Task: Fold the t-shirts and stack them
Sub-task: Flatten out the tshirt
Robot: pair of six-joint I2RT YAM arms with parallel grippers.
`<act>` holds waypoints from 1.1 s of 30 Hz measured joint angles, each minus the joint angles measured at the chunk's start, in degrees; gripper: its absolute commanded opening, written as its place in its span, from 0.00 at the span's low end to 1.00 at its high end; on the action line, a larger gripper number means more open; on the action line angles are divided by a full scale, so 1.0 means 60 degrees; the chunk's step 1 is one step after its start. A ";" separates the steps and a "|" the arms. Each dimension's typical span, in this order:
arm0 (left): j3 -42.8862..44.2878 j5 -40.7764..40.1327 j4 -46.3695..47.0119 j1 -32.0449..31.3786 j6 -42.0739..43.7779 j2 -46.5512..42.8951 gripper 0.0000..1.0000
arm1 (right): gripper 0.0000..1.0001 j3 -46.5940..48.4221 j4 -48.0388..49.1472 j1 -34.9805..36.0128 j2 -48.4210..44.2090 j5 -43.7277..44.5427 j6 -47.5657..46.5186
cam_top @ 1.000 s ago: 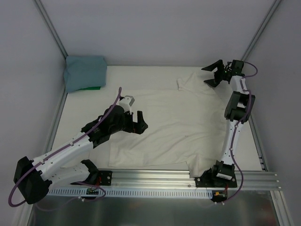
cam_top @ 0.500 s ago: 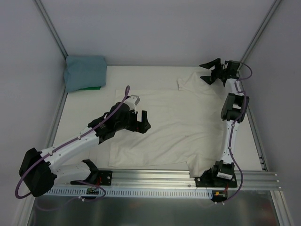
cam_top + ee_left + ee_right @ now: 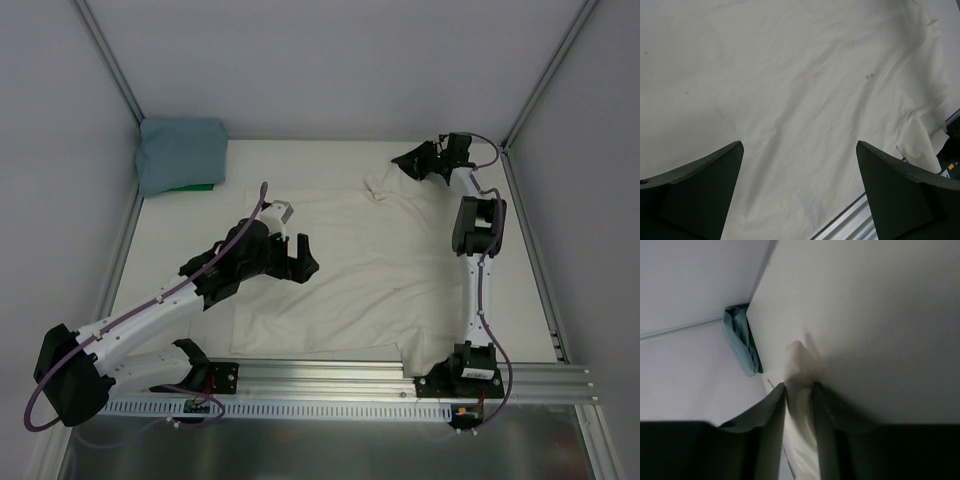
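The cream t-shirt [image 3: 370, 265] lies spread flat over the middle of the table. At the back right, my right gripper [image 3: 406, 162] is shut on a bunched fold of its far sleeve. In the right wrist view the cream cloth [image 3: 798, 354] is pinched in my right gripper [image 3: 799, 386]. My left gripper [image 3: 301, 258] hovers open over the shirt's left part. The left wrist view shows only smooth cream cloth [image 3: 790, 85] below my left gripper [image 3: 799, 145]. The teal t-shirt [image 3: 180, 154] sits folded in the back left corner, also seen in the right wrist view as the teal t-shirt [image 3: 742, 347].
A green object [image 3: 197, 186] peeks out from under the teal shirt. A metal rail [image 3: 330, 375] runs along the near table edge, under the cream shirt's hem. Frame posts and grey walls close in the back corners.
My right gripper has swung left from the back right corner and shut on the cream shirt's sleeve, dragging it leftward. The left arm has shifted only slightly and stays open.
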 measured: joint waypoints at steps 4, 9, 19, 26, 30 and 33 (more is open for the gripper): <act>-0.0040 -0.0018 -0.0007 0.0000 0.0000 -0.0393 0.99 | 0.00 -0.0561 -0.0084 0.0120 -0.0029 -0.0113 -0.0018; -0.0313 -0.0066 -0.0015 0.0000 -0.0007 -0.0761 0.99 | 0.00 -0.1694 -0.0022 -0.0044 -0.0794 0.0131 -0.0364; -0.0987 -0.0073 0.0040 0.0000 -0.0153 -0.0867 0.99 | 0.00 -0.2732 -0.0364 -0.1064 -0.2488 0.1177 -0.1428; -0.1271 -0.0069 0.0138 0.0000 -0.0364 -0.0863 0.99 | 0.00 -0.2550 -0.0397 -0.1555 -0.3344 0.1118 -0.1698; -0.1275 -0.0444 0.0171 0.0000 -0.0474 -0.0863 0.99 | 0.00 -0.2860 -0.0386 -0.1494 -0.3603 0.1002 -0.1792; -0.1271 -0.1763 0.0168 0.0011 -0.0743 -0.0765 0.99 | 0.00 -0.3096 -0.0393 -0.1457 -0.3625 0.0965 -0.1821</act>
